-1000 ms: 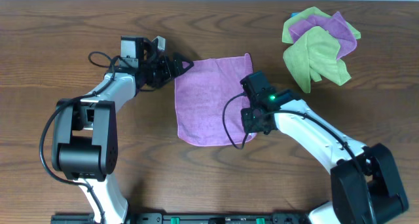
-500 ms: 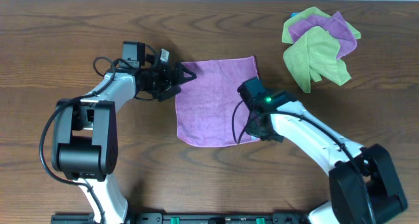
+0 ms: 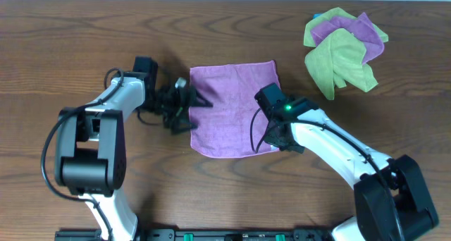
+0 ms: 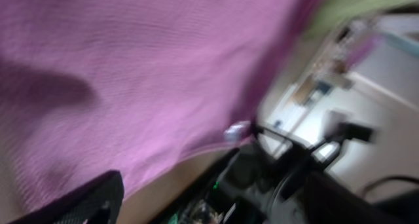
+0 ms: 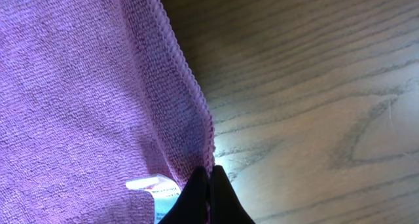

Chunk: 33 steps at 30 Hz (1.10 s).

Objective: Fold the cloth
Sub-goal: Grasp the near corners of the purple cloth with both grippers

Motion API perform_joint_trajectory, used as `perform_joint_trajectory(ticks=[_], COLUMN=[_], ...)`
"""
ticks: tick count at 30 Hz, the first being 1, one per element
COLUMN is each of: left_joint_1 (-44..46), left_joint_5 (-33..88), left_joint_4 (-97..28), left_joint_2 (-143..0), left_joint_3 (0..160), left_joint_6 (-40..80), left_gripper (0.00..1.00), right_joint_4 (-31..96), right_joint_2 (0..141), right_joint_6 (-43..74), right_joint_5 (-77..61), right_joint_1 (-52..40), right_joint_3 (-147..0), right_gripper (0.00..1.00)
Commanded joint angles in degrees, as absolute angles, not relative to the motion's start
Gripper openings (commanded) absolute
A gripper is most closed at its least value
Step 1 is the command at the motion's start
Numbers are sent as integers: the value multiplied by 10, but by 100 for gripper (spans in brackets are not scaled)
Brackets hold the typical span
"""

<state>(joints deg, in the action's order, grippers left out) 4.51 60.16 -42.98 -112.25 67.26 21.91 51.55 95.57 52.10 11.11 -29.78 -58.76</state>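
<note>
A purple cloth (image 3: 229, 107) lies spread flat on the wooden table. My left gripper (image 3: 194, 103) is at the cloth's left edge. In the blurred left wrist view its fingers (image 4: 91, 198) stand wide apart with nothing between them, and the cloth (image 4: 131, 67) fills the upper left of the view. My right gripper (image 3: 273, 141) is at the cloth's near right corner. In the right wrist view the gripper (image 5: 209, 179) is shut on the cloth's hem (image 5: 190, 99), beside a white tag (image 5: 154, 185).
A pile of green and purple cloths (image 3: 344, 47) lies at the far right of the table. Bare wood (image 5: 314, 86) shows right of the cloth's edge.
My left gripper has moved from the cloth's far left corner toward me along the left edge, and that corner now lies flat. The right gripper has shifted slightly and keeps its hold.
</note>
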Motion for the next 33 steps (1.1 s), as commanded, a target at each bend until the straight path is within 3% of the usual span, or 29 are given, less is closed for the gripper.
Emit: perform_joint_trajectory(ticks=[1,7,12,19,33], left_joint_1=[41,48,94,165,174], left_joint_5=[456,322,309,311,370], left_joint_4=[-509,-587,-563,-426,-92], left_joint_2=[-1059,-948,-936,-934,-931], left_joint_3=[677,676,630,534,359], left_joint_6=[149,186,256,379,545], left_gripper=[96,95,95,95,95], right_joint_4=[516,510,510,510,518], right_joint_2=[959,959,957,925,895], right_joint_6=[517,505,496,483,455], right_joint_5=[123,122,117,118,113], right_joint_1=[-301,-301,-301,-295,-281], right_joint_3=[-593,-593,-593,-593,-593], right_gripper=[1,1,1,1,1])
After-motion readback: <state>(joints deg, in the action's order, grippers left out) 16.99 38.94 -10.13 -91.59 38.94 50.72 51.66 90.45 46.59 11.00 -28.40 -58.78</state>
